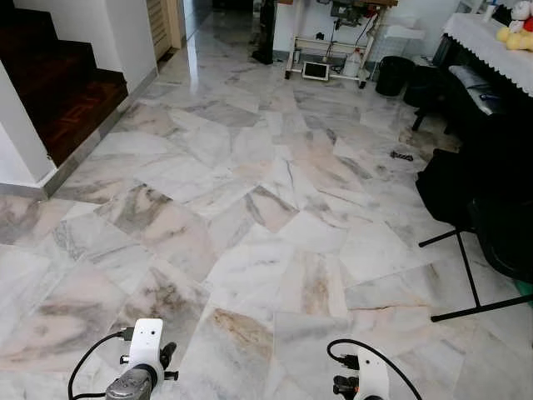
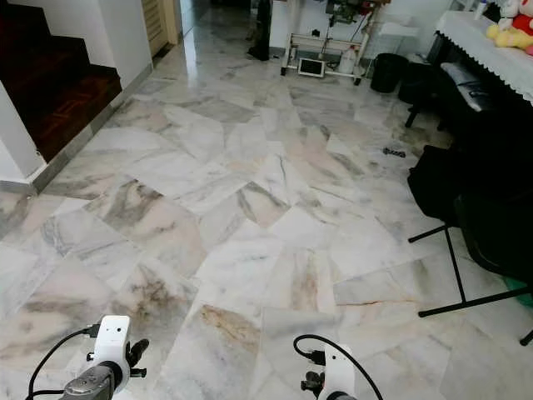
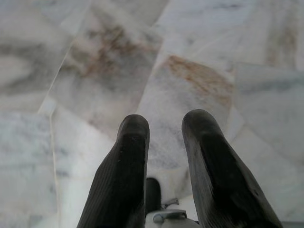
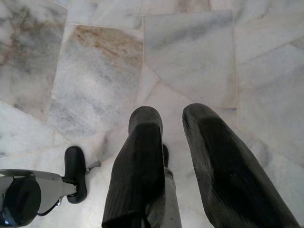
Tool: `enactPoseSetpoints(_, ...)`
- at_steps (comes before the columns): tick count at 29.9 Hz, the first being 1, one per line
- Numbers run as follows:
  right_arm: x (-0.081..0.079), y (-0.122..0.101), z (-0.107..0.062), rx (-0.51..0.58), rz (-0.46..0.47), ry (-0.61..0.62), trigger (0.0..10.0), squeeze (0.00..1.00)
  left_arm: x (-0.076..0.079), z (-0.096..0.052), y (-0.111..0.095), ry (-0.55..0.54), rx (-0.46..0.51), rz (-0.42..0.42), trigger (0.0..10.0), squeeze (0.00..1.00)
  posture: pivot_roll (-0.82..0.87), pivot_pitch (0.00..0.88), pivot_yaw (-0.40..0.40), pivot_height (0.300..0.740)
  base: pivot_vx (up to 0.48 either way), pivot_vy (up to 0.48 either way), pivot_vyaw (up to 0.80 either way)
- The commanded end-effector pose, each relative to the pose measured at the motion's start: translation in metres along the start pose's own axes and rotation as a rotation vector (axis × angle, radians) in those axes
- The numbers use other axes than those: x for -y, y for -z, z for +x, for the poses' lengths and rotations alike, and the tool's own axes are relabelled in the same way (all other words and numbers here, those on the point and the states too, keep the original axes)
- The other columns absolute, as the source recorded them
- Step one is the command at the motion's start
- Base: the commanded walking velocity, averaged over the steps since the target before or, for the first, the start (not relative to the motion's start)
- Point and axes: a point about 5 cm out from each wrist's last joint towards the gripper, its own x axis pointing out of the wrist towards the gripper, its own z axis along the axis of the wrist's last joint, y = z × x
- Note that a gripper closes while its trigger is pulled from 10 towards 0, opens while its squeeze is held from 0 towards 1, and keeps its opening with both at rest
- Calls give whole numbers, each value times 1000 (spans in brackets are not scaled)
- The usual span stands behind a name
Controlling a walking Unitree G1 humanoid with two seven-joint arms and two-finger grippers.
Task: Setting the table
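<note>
Grippers hang low over the marble floor [image 1: 250, 208]: the left gripper [image 3: 164, 126] and the right gripper [image 4: 173, 118] each hold their two black fingers a narrow gap apart, gripping nothing and touching nothing. No tableware can be made out; a table with a white lace cloth [image 1: 491, 46] stands far off to the right, soft toys [image 1: 516, 29] on it. A black bin [image 1: 391, 75] sits by the far wall near a white trolley [image 1: 325, 54], contents hidden.

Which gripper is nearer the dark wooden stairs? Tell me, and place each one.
Left. The left gripper hangs low on the stairs' side of the marble floor; the right gripper hangs further over, toward the black stand.
</note>
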Motion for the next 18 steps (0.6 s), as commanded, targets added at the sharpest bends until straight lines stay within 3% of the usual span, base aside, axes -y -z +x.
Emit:
enactPoseSetpoints(1, 5, 1, -1, -9, 18, 24, 10000, 0, -5, -3, 11, -32, -48, -44, 10000, 0, 229, 0, -122, 740, 0, 0, -744)
enactPoseSetpoints(18, 5, 13, -3, -27, 11, 23, 10000, 0, -9, -3, 10, -29, -55, -23, 10000, 0, 233, 0, -107, 740, 0, 0, -787)
